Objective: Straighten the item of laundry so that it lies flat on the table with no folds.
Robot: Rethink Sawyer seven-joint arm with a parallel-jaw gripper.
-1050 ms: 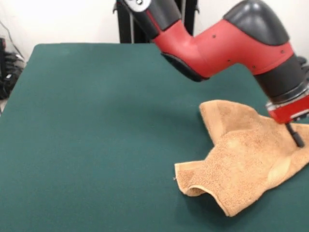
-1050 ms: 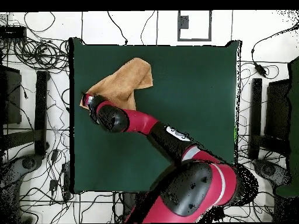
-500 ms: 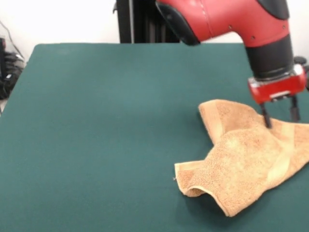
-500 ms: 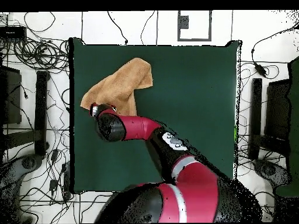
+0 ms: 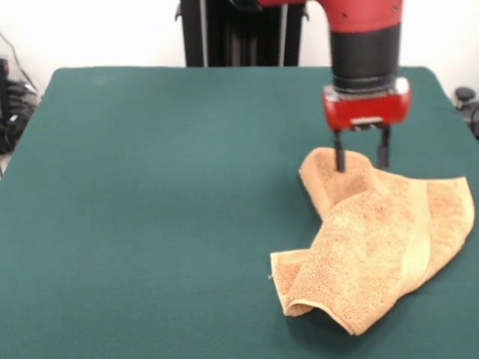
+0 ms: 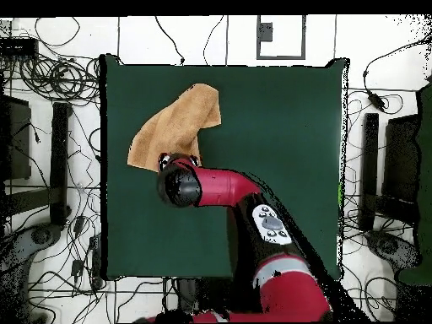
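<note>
The orange-tan towel (image 5: 374, 239) lies rumpled on the right part of the green table (image 5: 165, 209). One corner is folded over at the front, and a woven band runs across its right side. My gripper (image 5: 361, 158) hangs upright over the towel's far corner. It is open, with both fingertips (image 5: 338, 160) above the cloth and nothing between them. In the overhead view the towel (image 6: 175, 122) sits near the table's upper left, and the arm's wrist (image 6: 179, 181) covers its lower edge and the gripper.
The towel's right edge lies close to the table's right edge (image 5: 468, 149) in the front view. A black column (image 5: 224, 34) stands behind the table. In the overhead view, cables and stands (image 6: 51, 169) surround the table (image 6: 278, 152).
The gripper has swung left along the towel's far edge and turned upright. The towel has shifted left with it. Its right edge is now inside the front view.
</note>
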